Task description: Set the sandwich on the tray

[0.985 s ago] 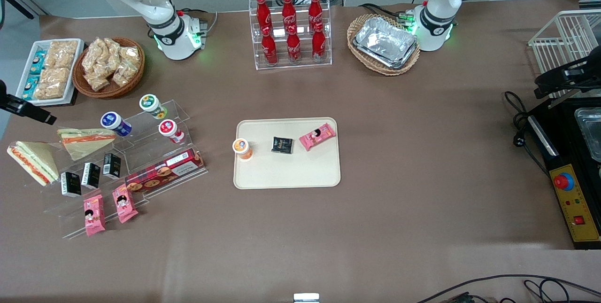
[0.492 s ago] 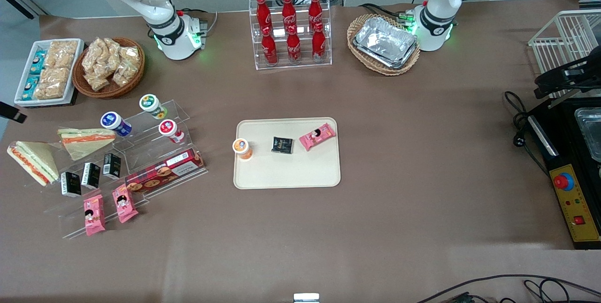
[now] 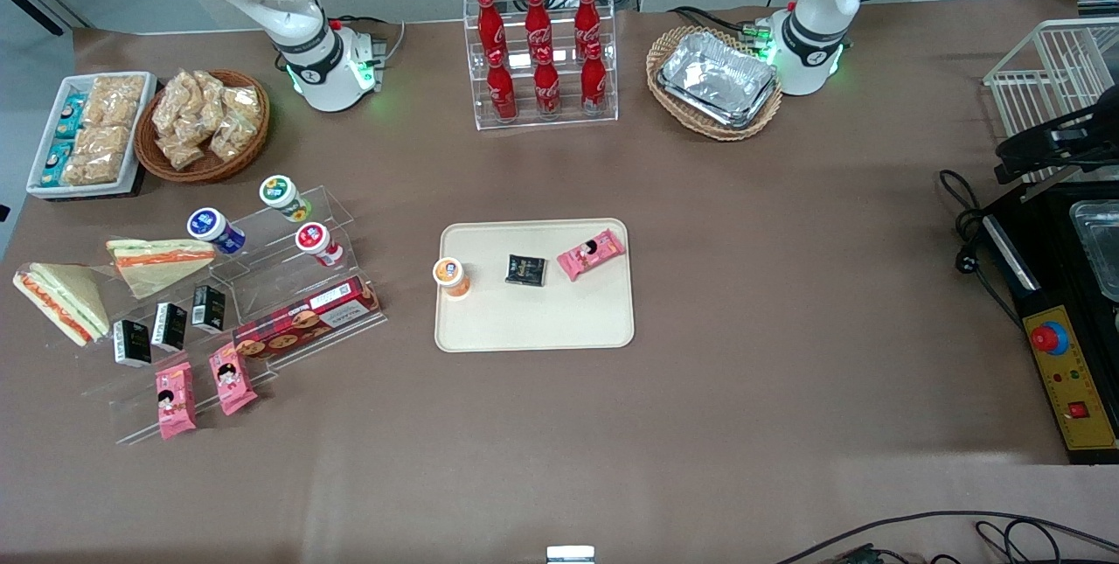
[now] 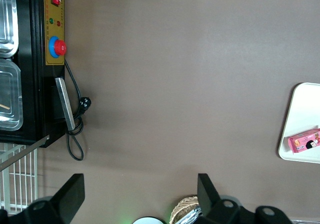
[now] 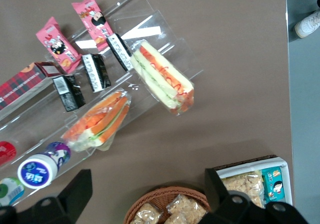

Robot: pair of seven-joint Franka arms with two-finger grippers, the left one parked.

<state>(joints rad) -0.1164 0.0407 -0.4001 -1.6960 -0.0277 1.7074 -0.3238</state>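
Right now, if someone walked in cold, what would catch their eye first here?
Probably the cream tray at the table's middle, holding three small snacks. Next, the two sandwiches by the clear display steps toward the working arm's end. The gripper hangs above them with fingers open, holding nothing.

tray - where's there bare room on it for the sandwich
The tray is bare across its half nearer the front camera. The orange-lidded cup, black packet and pink snack packet crowd the other half. The gripper hangs open above the sandwich.
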